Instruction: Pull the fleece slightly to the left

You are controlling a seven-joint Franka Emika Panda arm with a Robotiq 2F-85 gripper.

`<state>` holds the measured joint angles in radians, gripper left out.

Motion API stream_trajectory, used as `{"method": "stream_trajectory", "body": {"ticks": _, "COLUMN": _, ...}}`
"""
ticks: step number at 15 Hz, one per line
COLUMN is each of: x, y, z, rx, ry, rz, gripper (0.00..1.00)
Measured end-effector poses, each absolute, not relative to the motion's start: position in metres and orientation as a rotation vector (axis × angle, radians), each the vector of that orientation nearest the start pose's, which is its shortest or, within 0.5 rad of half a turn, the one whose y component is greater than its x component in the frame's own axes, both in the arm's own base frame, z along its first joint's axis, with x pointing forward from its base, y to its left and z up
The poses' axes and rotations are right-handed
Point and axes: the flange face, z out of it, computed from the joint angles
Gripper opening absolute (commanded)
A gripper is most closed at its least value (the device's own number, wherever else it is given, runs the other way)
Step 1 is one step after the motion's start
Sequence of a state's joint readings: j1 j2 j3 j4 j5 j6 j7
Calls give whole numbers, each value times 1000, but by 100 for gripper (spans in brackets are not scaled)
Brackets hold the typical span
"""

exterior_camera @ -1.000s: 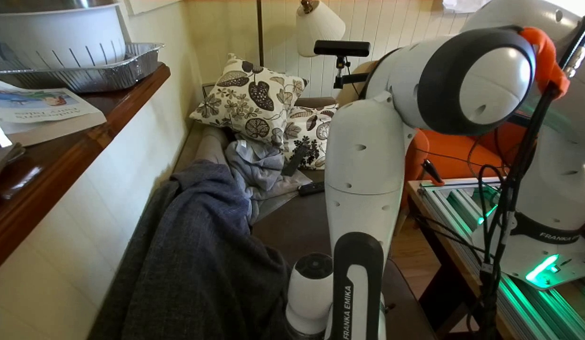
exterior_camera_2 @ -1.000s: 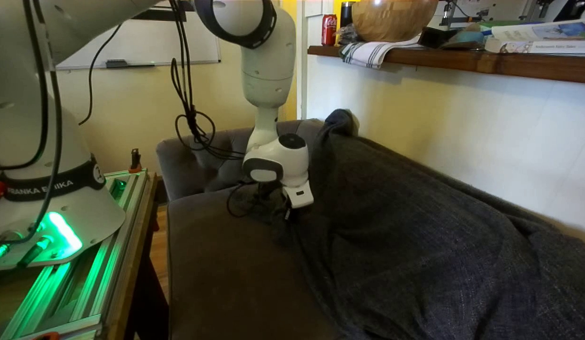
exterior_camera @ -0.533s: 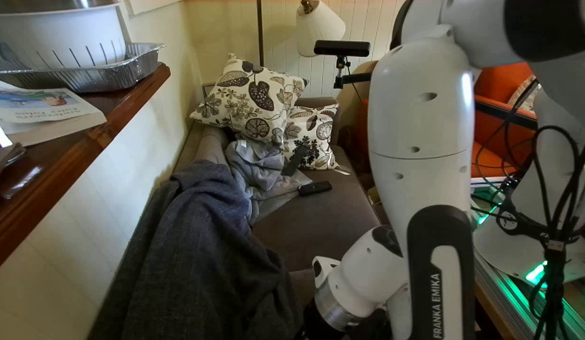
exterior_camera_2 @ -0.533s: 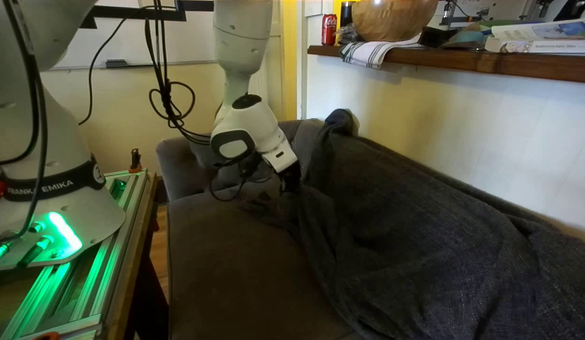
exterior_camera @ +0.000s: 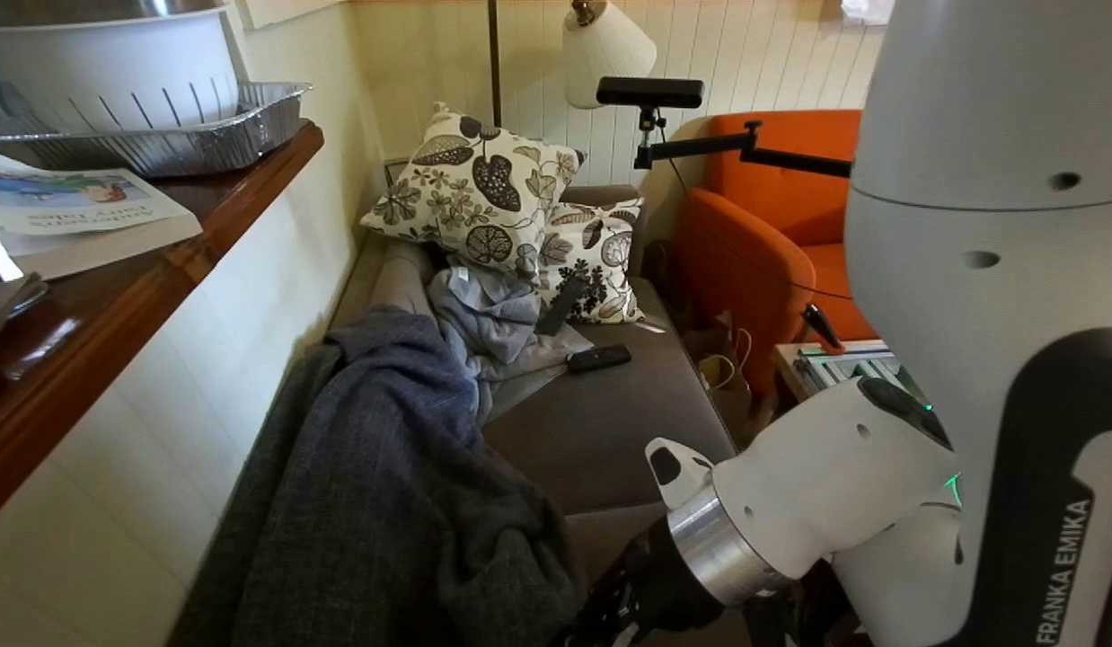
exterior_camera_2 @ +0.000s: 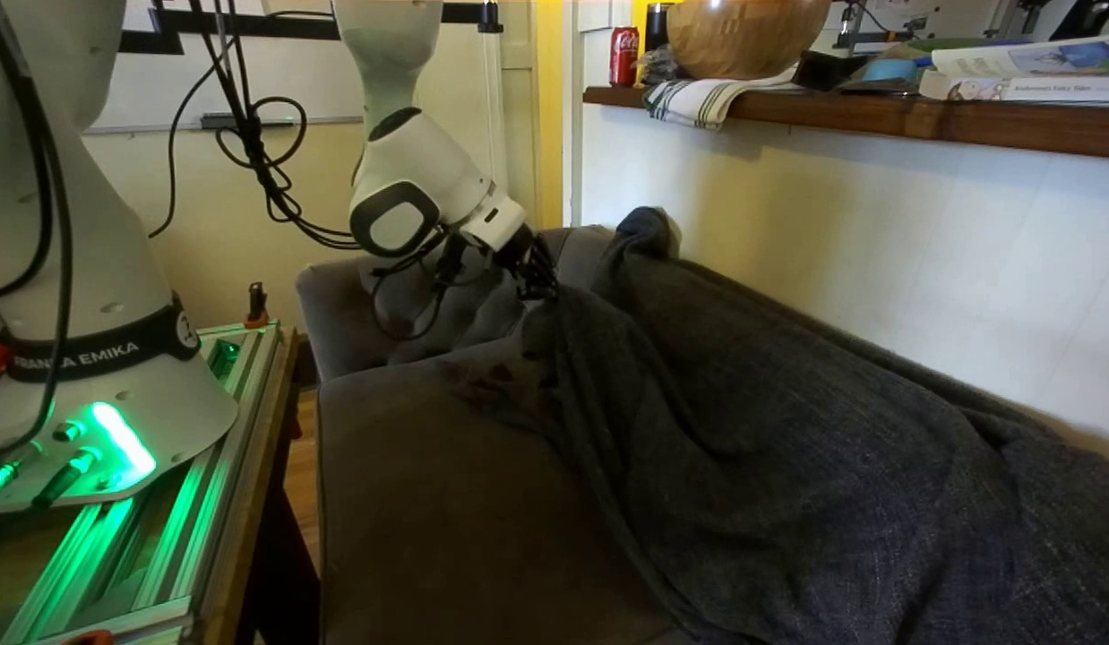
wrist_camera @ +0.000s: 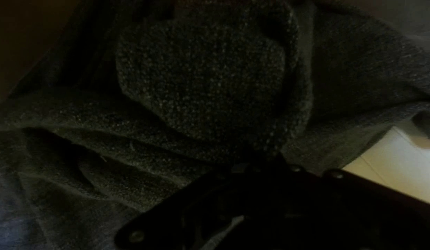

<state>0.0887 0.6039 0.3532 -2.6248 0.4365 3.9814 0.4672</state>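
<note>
The fleece, a large dark grey-blue blanket, lies rumpled along the couch in both exterior views. Its near edge in an exterior view is drawn up into a peak at my gripper. The wrist view shows bunched folds of the fleece meeting between the fingertips of my gripper, which is dark there. The jaws are closed together on the cloth and tilted toward the couch back. The fingertips themselves are mostly hidden by the fabric and by shadow.
The brown couch seat lies beside the fleece. Floral pillows, a light grey cloth and a remote are at its far end. A wooden shelf runs along the wall. An orange armchair stands beyond.
My gripper has risen almost straight up. The fleece's edge has lifted with it, and the arm tilts more.
</note>
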Motion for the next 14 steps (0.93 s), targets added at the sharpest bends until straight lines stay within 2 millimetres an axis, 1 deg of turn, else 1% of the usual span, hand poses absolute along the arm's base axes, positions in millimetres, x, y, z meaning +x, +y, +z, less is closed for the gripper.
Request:
{"method": "stream_trajectory", "body": {"ticks": 2, "x": 405, "y": 143, "z": 154, "rx": -2586, "ry": 744, "rz": -963, "gripper": 2}}
{"method": "stream_trajectory", "body": {"ticks": 4, "x": 406, "y": 144, "z": 161, "rx": -2585, "ry": 740, "rz": -993, "gripper": 2}}
{"method": "stream_trajectory", "body": {"ticks": 7, "x": 409, "y": 142, "z": 165, "rx": -2585, "ry": 734, "rz": -1021, "gripper": 2}}
{"method": "stream_trajectory", "body": {"ticks": 9, "x": 410, "y": 145, "z": 166, "rx": -2586, "ry": 714, "rz": -1023, "gripper": 2}}
{"method": "stream_trajectory", "body": {"ticks": 11, "x": 411, "y": 159, "z": 165, "rx": -2595, "ry": 623, "rz": -976, "gripper": 2}}
{"method": "stream_trajectory", "body": {"ticks": 14, "x": 412, "y": 198, "z": 164, "rx": -2601, "ry": 419, "rz": -854, "gripper": 2}}
